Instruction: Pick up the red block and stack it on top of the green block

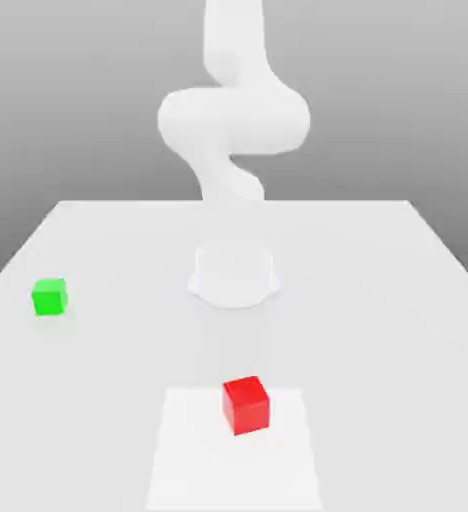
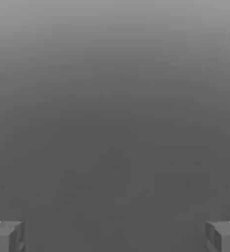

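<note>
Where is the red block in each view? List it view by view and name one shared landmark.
Exterior view: the red block sits on the table near the camera, on a paler square patch, toward the exterior view's right of the green block.
Hand view: the open gripper faces a plain grey backdrop.
Shared landmark: that grey backdrop, which is behind the arm in the exterior view.

white table point(image 1: 98, 250), plain grey backdrop point(image 1: 58, 90)
</note>
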Tool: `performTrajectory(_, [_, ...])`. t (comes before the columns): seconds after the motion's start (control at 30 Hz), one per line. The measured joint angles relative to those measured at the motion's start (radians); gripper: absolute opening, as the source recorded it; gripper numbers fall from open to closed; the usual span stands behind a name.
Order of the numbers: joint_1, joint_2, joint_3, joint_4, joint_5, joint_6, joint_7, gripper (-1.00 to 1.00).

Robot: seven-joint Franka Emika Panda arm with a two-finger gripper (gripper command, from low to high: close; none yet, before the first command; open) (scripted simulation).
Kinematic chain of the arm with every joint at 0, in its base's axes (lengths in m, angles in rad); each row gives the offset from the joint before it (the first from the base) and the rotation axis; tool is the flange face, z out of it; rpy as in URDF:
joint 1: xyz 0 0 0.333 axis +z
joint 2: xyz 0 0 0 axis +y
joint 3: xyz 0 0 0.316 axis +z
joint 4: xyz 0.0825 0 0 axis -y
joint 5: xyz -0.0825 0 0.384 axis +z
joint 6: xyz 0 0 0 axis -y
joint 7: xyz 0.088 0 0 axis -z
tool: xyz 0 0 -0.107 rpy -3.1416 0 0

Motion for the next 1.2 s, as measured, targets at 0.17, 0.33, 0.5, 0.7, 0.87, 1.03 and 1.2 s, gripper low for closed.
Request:
performTrajectory(0.17, [0.039, 0.177, -0.031, -0.13, 0.016, 0.118, -0.082, 0.0])
performTrajectory(0.33, [0.071, 0.353, -0.049, -0.258, 0.026, 0.234, -0.158, 0.0])
performTrajectory(0.5, [0.092, 0.547, -0.054, -0.396, 0.019, 0.363, -0.229, 0.0])
performTrajectory(0.7, [0.091, 0.784, -0.045, -0.473, 0.004, 0.541, -0.271, 0.0])
performTrajectory(0.87, [0.068, 0.928, -0.015, -0.455, 0.034, 0.663, -0.293, -1.0])
performTrajectory(1.03, [0.063, 0.945, -0.01, -0.453, 0.032, 0.677, -0.29, -1.0])
performTrajectory(1.2, [0.068, 0.816, -0.023, -0.471, 0.002, 0.567, -0.27, -1.0])
